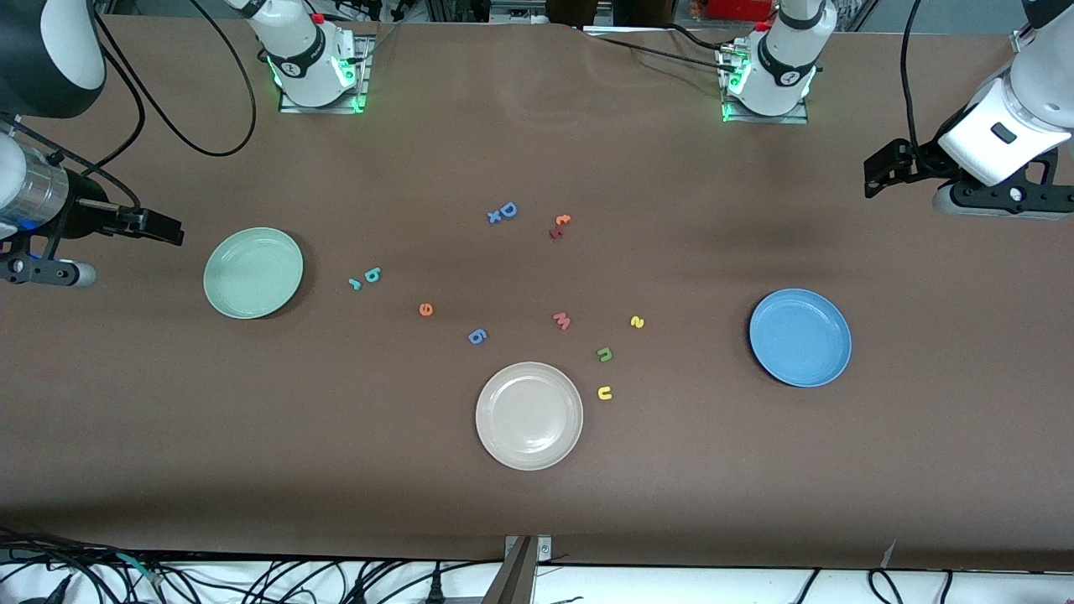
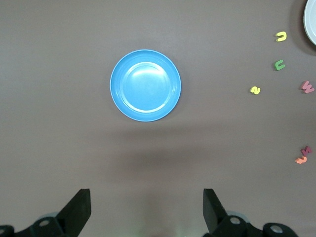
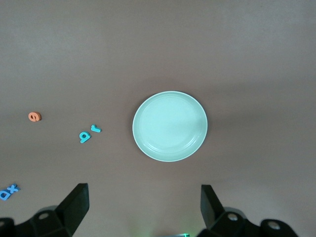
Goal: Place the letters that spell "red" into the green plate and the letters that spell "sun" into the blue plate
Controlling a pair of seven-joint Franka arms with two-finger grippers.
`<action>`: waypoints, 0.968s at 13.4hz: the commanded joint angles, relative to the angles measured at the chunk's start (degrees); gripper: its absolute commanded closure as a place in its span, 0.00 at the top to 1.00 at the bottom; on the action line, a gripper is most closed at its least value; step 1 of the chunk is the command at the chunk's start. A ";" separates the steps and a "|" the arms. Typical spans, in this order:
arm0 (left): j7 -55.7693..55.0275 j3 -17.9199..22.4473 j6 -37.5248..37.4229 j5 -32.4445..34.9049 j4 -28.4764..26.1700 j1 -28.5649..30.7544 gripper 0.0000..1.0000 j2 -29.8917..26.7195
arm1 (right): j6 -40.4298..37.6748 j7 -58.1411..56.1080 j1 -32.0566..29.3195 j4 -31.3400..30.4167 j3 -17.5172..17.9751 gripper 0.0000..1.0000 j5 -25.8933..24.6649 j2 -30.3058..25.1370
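Front view: we see both arms waiting at the ends of the brown tabletop [image 1: 537, 520], every letter loose on it and all three plates bare. Our left gripper [image 2: 145, 210] hangs with its fingers [image 2: 79, 207] spread wide and holding nothing; the blue plate [image 1: 800, 337] lies on the tabletop ahead of those fingers. Our right gripper [image 3: 143, 210] hangs likewise, fingers [image 3: 76, 205] parted and holding nothing, with the green plate [image 1: 252, 273] ahead of them.

Just beside the green plate, toward the middle, the teal "r" [image 1: 354, 283] and teal "d" [image 1: 372, 274] lie together, the orange "e" [image 1: 426, 309] a little farther along. Nearer the blue plate sit the yellow "s" [image 1: 637, 321], the dark green "n" [image 1: 605, 355] and the yellow "u" [image 1: 604, 393], which lies just beside a beige plate [image 1: 529, 415]. A pink "w" [image 1: 562, 320], a blue "g" [image 1: 477, 336] and a blue "D" [image 1: 507, 210] lie among them.
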 commanded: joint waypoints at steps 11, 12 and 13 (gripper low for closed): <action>0.91 0.17 -0.05 0.31 -0.55 -0.27 1.00 -0.91 | -2.14 -0.75 0.09 -0.69 -0.09 1.00 1.20 -1.12; 0.91 0.17 -0.05 0.22 -0.55 -0.27 1.00 -0.91 | -2.06 -0.75 0.09 -0.60 -0.01 1.00 1.20 -1.12; 0.91 0.17 -0.05 0.22 -0.55 -0.36 1.00 -0.91 | -2.06 -0.75 0.17 -0.60 0.08 1.00 1.20 -1.12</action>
